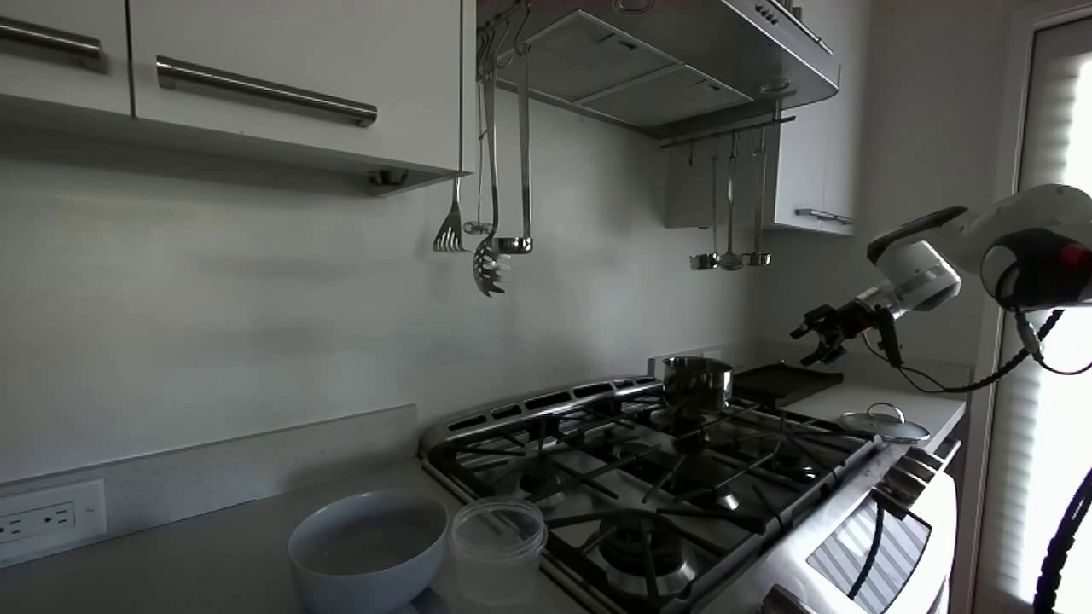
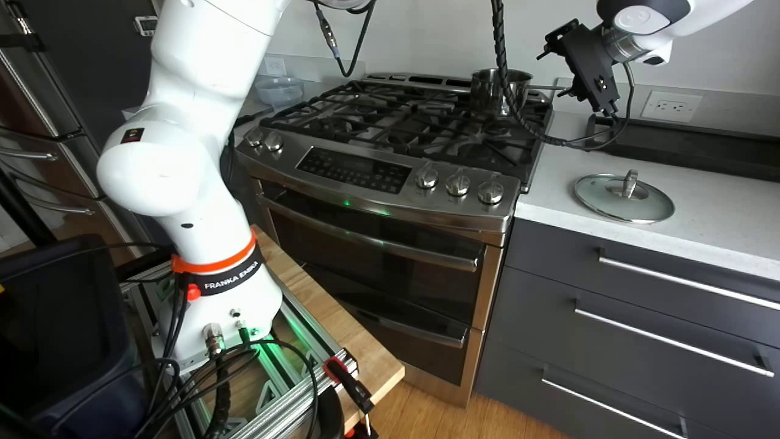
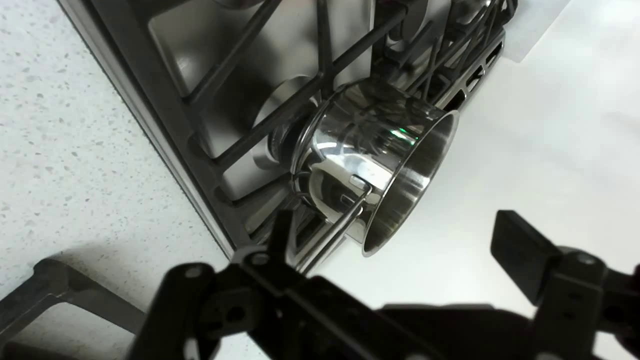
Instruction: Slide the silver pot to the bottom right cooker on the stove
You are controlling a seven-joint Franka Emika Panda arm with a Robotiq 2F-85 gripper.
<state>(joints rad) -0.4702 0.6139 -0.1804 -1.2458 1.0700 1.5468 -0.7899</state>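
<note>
Hovering the gripper (image 3: 395,232), with fingers (image 3: 520,255) spread, near the handle (image 3: 330,235) of the silver pot (image 3: 360,145) at the back right of the stove (image 2: 390,201), likely placed to grab and drag forward to the bottom right cooker (image 1: 798,467).

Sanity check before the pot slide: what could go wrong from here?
1. The fingers are open, with the handle off-centre between them in the wrist view; closing might shove it sideways and twist the pot.
2. The pot stands on grate bars with gaps; its base could catch mid-slide and tip.
3. The lid lies on the counter beside the stove; a wide swing may knock it.
</note>
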